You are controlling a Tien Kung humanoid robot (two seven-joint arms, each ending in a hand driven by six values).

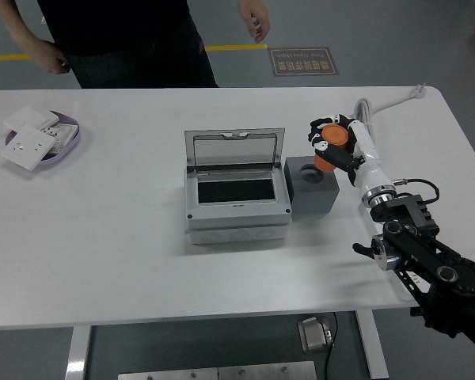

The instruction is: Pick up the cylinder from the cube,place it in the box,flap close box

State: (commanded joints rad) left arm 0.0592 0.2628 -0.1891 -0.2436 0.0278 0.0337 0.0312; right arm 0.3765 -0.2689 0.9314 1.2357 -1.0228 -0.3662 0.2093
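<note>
An orange cylinder point(331, 149) is held in my right hand point(335, 144), lifted just above and to the right of the grey cube point(311, 188). The cube's top shows an empty round hole point(308, 169). The grey box point(236, 196) stands left of the cube, touching it, with its clear lid point(235, 149) propped open at the back and a dark inside. My left hand is out of view.
A person in dark clothes point(134, 36) stands at the far side, hands hanging off the table. A purple tray point(70, 141) with white switch plates point(28, 147) sits at far left. A white cable point(364, 127) lies behind my right hand.
</note>
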